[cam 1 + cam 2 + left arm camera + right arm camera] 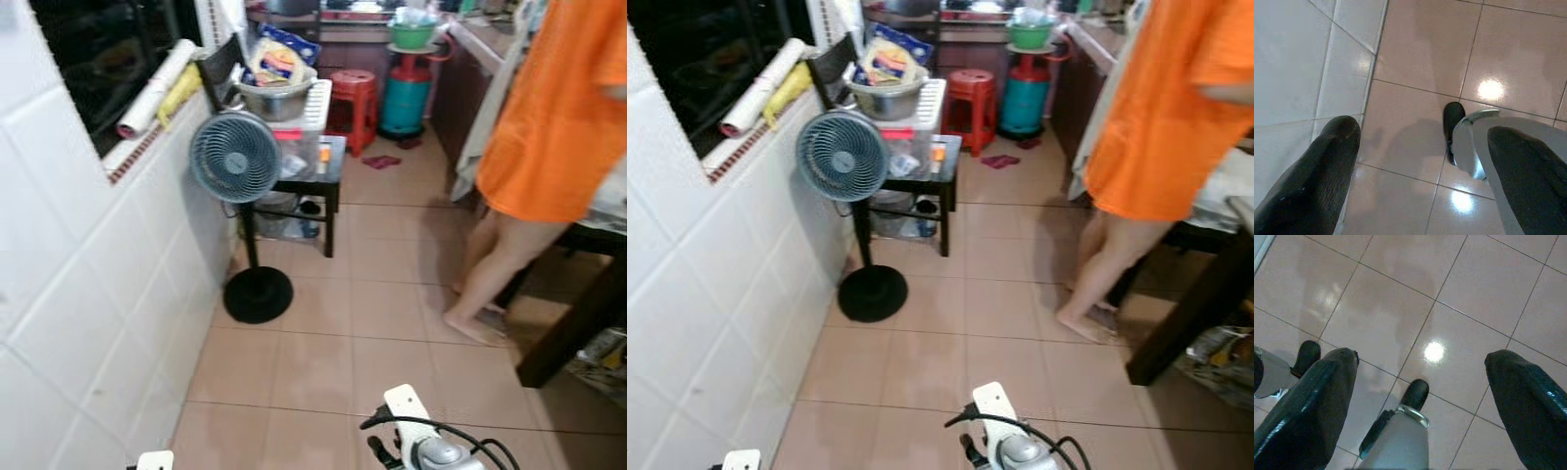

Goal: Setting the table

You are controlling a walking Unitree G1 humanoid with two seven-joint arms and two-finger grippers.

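Bare tiled floor [323, 362] open from 6 to 12 o'clock, white tiled wall [88, 294] closing 9 o'clock, pedestal fan [237, 162] at 11, cluttered black side table [312, 171] just behind it, person in orange [549, 127] at 2, dark table leg [573, 328] at 3, red stool [353, 103] and gas cylinder [405, 93] far at 12.

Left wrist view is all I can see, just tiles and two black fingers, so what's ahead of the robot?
Observer: A standing fan stands by the white tiled wall on the robot's left.
Operator: Anyone nearby?
Observer: Yes, a person in an orange top stands barefoot ahead to the right, beside a dark table.
Operator: And the right end effector?
Observer: The right end effector hangs open over bare floor, holding nothing.
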